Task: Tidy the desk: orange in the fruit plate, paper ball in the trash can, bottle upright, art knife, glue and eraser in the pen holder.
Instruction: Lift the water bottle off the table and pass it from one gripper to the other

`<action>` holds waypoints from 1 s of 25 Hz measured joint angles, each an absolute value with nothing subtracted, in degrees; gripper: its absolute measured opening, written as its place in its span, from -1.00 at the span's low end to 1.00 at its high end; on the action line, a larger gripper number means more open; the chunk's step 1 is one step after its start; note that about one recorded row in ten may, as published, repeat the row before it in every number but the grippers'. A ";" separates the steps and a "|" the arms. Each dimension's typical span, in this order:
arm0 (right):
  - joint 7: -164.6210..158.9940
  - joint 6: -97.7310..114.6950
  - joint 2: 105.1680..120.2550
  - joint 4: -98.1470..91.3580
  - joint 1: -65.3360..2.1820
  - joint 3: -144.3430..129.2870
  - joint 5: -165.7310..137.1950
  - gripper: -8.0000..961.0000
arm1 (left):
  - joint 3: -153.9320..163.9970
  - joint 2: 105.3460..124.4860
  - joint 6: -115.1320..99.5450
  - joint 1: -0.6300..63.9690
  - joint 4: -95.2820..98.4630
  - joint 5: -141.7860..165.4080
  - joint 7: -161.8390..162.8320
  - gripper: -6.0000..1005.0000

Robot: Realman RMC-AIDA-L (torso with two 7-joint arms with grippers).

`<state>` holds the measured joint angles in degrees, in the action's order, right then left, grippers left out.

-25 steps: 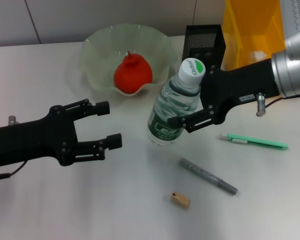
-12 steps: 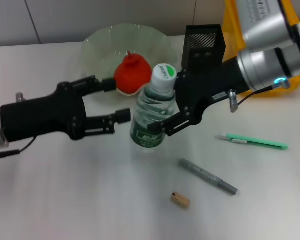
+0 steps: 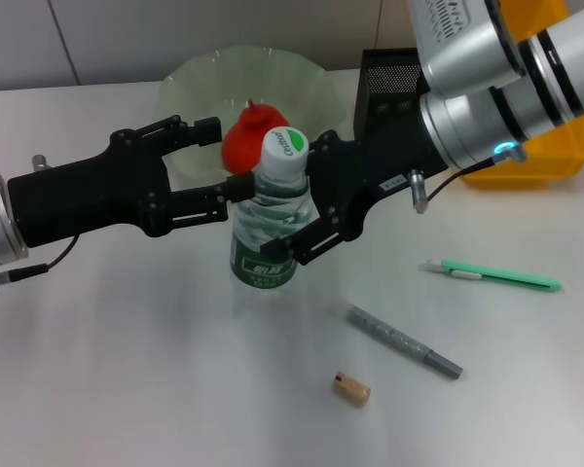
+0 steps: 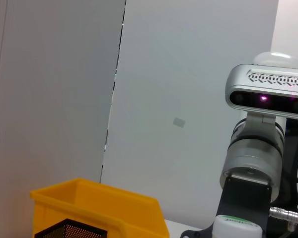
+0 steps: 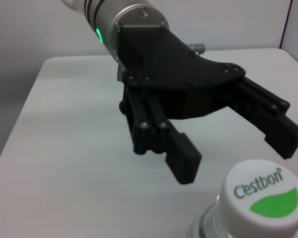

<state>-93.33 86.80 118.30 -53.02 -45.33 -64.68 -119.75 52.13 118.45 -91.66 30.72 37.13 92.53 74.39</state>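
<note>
The bottle [image 3: 266, 226] stands nearly upright on the desk [image 3: 127, 370], just in front of the fruit plate [image 3: 190, 83] that holds the orange [image 3: 247, 138]. The right gripper [image 3: 310, 197] is clamped on its body; the left gripper [image 3: 214, 159], fingers spread, sits right beside the neck and cap [image 5: 260, 196] (close enough to knock it). If the right jaws let go before the base is flat, or the left fingers brush the cap, I'd expect it to topple toward the plate.
</note>
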 joint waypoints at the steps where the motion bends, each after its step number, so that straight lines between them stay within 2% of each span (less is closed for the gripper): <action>1: -93.24 86.61 118.30 -52.73 -45.56 -64.68 -119.76 0.65 | 52.15 118.47 -91.66 30.76 37.12 92.53 74.41 0.71; 25: -92.60 83.04 118.93 -47.59 -48.62 -67.01 -119.80 0.66 | 56.76 118.83 -91.29 31.72 37.09 90.25 73.84 0.71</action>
<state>-92.60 83.04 118.93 -47.59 -48.62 -67.01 -119.80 56.76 118.83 -91.29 31.72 37.09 90.25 73.84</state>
